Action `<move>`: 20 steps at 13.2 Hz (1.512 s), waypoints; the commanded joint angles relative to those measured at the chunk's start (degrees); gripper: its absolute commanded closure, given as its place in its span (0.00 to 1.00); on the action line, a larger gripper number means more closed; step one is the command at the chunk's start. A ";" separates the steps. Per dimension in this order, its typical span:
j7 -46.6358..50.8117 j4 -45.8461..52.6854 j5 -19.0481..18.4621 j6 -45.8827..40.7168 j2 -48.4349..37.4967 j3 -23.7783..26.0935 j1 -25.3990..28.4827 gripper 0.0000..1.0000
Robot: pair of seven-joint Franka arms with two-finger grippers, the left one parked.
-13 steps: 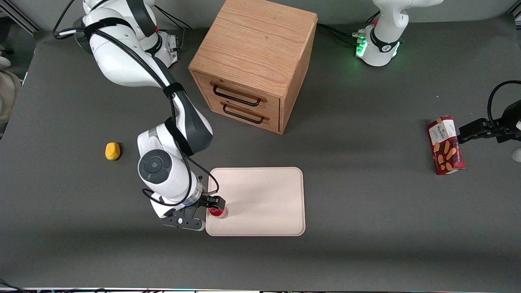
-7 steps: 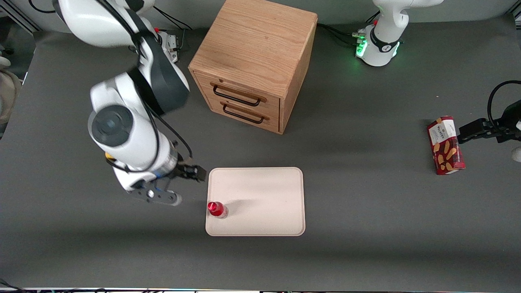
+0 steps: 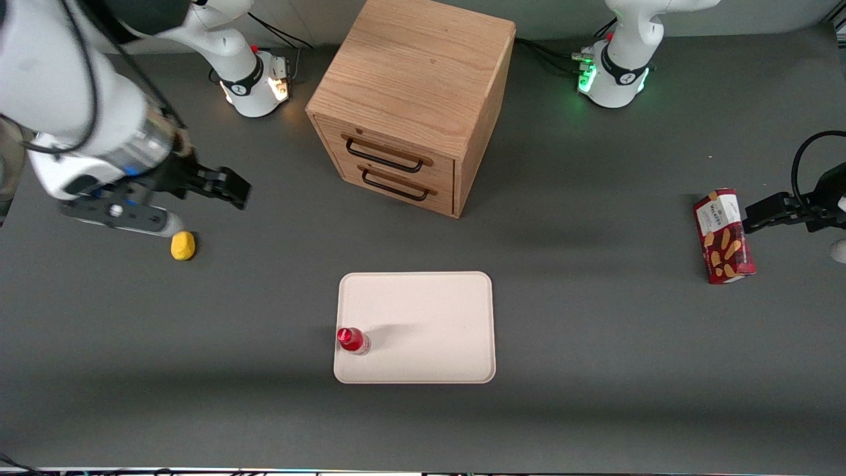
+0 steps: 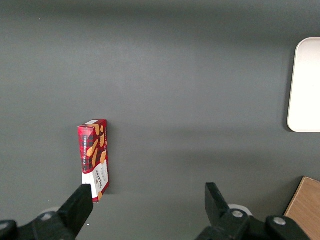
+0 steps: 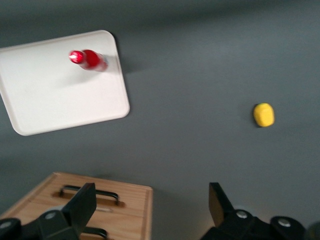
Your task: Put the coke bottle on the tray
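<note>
Coke bottle (image 3: pixel 352 340) stands upright on the tray (image 3: pixel 429 317), well apart from your raised, spread, empty gripper (image 3: pixel 198 192); placement looks done, so just park.

My front cam looks steeply down over the whole dark grey table (image 3: pixel 595 396). Right wrist cam rides high above the table, looking down past its open end effector (image 5: pixel 150 212). Left wrist cam sits lower. All three share the flat cream-pink rectangular tray (image 3: pixel 423 311) (image 5: pixel 60 100) (image 4: pixel 305 85); front and right wrist share the oak two-drawer cabinet (image 3: pixel 410 99) (image 5: pixel 100 200).
</note>
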 commanded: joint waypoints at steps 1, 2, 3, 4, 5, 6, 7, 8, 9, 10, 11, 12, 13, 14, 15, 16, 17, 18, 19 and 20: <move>-8.36 -14.04 1.14 1.77 -8.96 0.79 -6.35 0.00; -11.26 -16.95 1.14 3.17 -10.90 0.79 -8.28 0.00; -15.81 -19.42 1.06 4.84 -12.57 0.70 -10.13 0.00; -20.99 -21.97 1.06 7.64 -14.24 0.70 -12.24 0.00; -24.87 -24.52 1.14 10.19 -15.65 0.70 -14.26 0.00; -26.65 -27.15 1.23 12.65 -17.05 0.61 -15.32 0.00; -26.84 -28.57 1.23 14.42 -17.76 0.00 -15.59 0.00; -27.80 -28.76 1.23 14.87 -17.68 -0.53 -15.51 0.00; -30.07 -28.85 1.41 15.92 -17.60 -1.75 -15.42 0.00; -31.75 -28.94 1.84 16.62 -17.51 -2.63 -15.42 0.00; -32.11 -28.94 3.07 16.72 -17.51 -3.25 -15.42 0.00; -32.29 -29.02 3.34 17.15 -17.51 -4.30 -15.25 0.00; -33.16 -30.07 3.34 18.46 -17.77 -5.27 -14.90 0.00; -33.69 -30.69 3.34 19.35 -17.94 -6.41 -14.02 0.00; -33.61 -30.87 3.34 19.79 -18.03 -8.42 -12.01 0.00; -33.09 -30.61 3.26 19.79 -18.03 -8.53 -11.91 0.00; -32.82 -30.43 3.25 19.79 -17.95 -8.44 -12.08 0.00; -32.82 -30.34 3.34 19.79 -17.95 -7.83 -13.04 0.00; -32.73 -30.17 3.26 19.88 -17.86 -5.39 -15.40 0.00; -32.64 -30.17 3.17 19.80 -17.95 -3.63 -16.38 0.00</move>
